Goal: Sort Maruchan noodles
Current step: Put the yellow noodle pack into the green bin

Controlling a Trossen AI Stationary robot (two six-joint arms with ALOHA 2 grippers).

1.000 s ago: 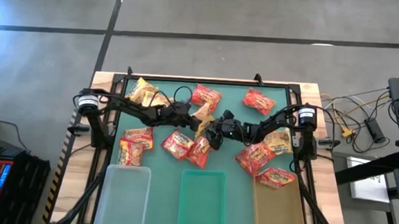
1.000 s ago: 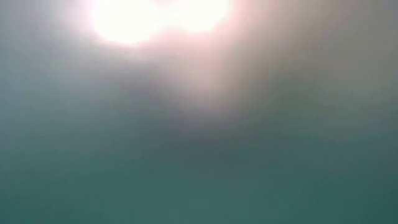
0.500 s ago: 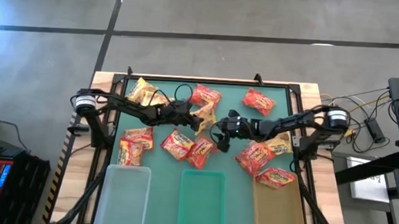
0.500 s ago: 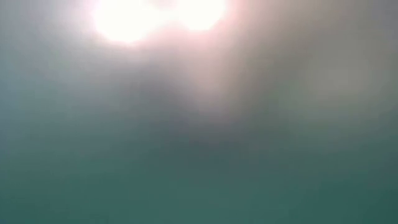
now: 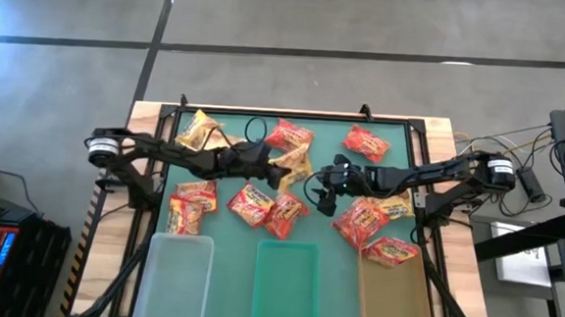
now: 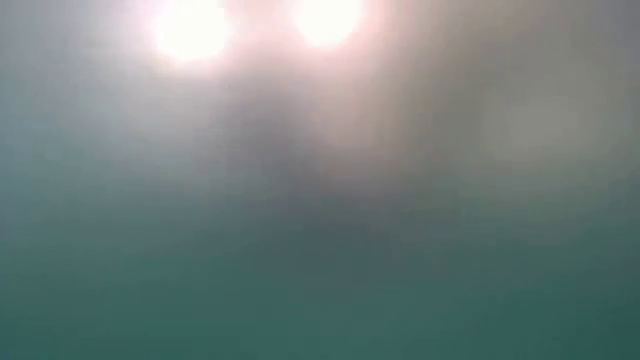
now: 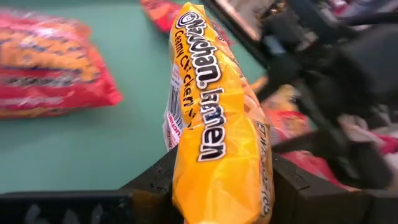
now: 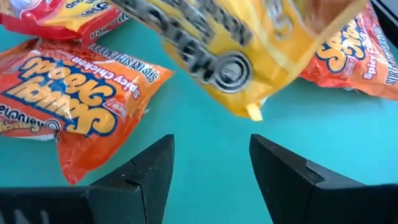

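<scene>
Several Maruchan packets lie flat on the green mat (image 5: pixel 229 234): red ones (image 5: pixel 291 136) (image 5: pixel 365 142) (image 5: pixel 252 204), a yellow one (image 5: pixel 203 129) at the far left. My left gripper (image 5: pixel 267 167), near the table's middle, is shut on a yellow packet (image 5: pixel 290 167). My right gripper (image 5: pixel 323 189) (image 8: pixel 211 163) hangs open just right of that packet, touching nothing. In its wrist view the yellow packet (image 8: pixel 249 50) is blurred, with orange packets (image 8: pixel 81 106) lying on the mat below. The low view shows only blur. My left gripper pinches the yellow packet (image 7: pixel 214 186) between its two fingers (image 7: pixel 155 183), one on each broad face. The fingers come level from the table's left. The packet stands on edge and reaches out beyond the fingertips, lifted clear of the mat.
Three shallow trays line the near edge: a clear one (image 5: pixel 148 268), a green one (image 5: pixel 261 275) and a yellowish one (image 5: pixel 367 301). A red packet (image 5: pixel 390 251) lies across the yellowish tray's far rim. A black frame (image 5: pixel 295 113) borders the mat. Cables lie off the table's right side.
My right gripper has drawn back a little toward the table's right edge, away from the yellow packet, with its arm stretching out flatter. My left gripper has lifted the yellow packet higher, with little sideways movement, while its arm reached out longer.
</scene>
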